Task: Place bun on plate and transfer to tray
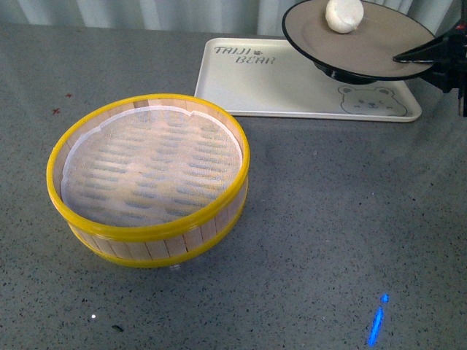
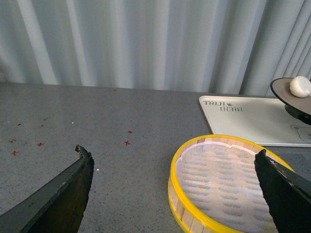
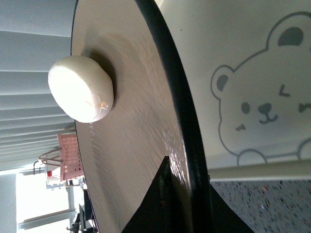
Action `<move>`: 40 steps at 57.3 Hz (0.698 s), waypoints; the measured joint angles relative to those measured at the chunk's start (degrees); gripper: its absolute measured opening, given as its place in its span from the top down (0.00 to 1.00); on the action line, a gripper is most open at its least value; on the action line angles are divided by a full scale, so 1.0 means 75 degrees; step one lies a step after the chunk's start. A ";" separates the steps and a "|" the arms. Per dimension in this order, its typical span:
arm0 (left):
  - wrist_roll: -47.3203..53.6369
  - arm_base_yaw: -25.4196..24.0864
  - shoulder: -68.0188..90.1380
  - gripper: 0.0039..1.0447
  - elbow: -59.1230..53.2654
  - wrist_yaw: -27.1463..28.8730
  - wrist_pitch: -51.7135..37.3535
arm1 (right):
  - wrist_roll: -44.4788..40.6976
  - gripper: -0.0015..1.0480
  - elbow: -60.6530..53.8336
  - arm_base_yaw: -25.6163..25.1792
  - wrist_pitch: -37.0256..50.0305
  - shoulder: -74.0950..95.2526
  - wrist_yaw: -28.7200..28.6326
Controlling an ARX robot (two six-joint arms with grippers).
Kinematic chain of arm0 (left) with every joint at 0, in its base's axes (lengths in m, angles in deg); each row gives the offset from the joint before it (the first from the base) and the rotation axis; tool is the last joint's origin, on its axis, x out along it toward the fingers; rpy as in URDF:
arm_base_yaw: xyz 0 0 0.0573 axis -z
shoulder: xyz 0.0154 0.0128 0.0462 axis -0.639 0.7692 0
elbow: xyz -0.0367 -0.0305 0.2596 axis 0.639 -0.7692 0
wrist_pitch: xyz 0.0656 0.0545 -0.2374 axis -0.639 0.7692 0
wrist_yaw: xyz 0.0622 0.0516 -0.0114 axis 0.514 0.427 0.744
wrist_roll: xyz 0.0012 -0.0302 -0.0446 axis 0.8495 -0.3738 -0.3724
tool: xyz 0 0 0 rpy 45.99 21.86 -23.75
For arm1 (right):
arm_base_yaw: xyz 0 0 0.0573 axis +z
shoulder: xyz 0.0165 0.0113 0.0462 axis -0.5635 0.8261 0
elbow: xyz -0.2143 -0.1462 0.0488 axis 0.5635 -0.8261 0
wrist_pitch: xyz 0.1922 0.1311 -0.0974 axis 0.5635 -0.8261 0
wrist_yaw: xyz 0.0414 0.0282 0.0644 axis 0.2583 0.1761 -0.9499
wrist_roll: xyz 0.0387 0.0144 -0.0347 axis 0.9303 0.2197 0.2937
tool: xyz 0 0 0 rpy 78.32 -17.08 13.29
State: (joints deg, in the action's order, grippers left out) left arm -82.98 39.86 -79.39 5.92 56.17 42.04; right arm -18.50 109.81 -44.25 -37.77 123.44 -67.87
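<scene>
The cream-white bun [image 1: 344, 14] rests on the taupe plate [image 1: 365, 44], toward its far side. My right gripper [image 1: 417, 57] is shut on the plate's black rim at the right and holds it in the air above the right part of the cream tray [image 1: 255, 84]. The right wrist view shows the bun [image 3: 81, 89] on the plate [image 3: 131, 131], the gripper [image 3: 181, 187] clamping the rim, and the tray's bear drawing [image 3: 265, 109] beyond. My left gripper [image 2: 172, 158] hangs open over the table, nothing between its fingers; the plate [image 2: 291, 94] with the bun [image 2: 300, 86] appears far off in that view.
A yellow-rimmed bamboo steamer basket [image 1: 148, 179] with a white liner stands on the grey table [image 1: 328, 240], in front of the tray's left end. A striped curtain closes off the back. Small red marks dot the table's left part [image 2: 127, 142].
</scene>
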 joint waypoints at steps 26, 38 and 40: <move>0.0000 0.0000 0.0000 0.06 0.0000 0.0000 0.0000 | 0.0402 0.97 0.3162 0.0484 -0.1501 0.2130 0.0434; 0.0000 0.0000 0.0000 0.06 0.0000 0.0000 0.0000 | 0.0498 0.91 0.3550 0.0577 -0.1644 0.2294 0.0428; 0.0000 0.0000 0.0000 0.06 0.0000 0.0000 0.0000 | 0.0513 0.86 0.3550 0.0583 -0.1641 0.2294 0.0420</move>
State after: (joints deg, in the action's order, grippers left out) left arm -82.98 39.86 -79.39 5.92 56.17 42.04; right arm -14.65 136.43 -39.88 -50.08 140.64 -64.72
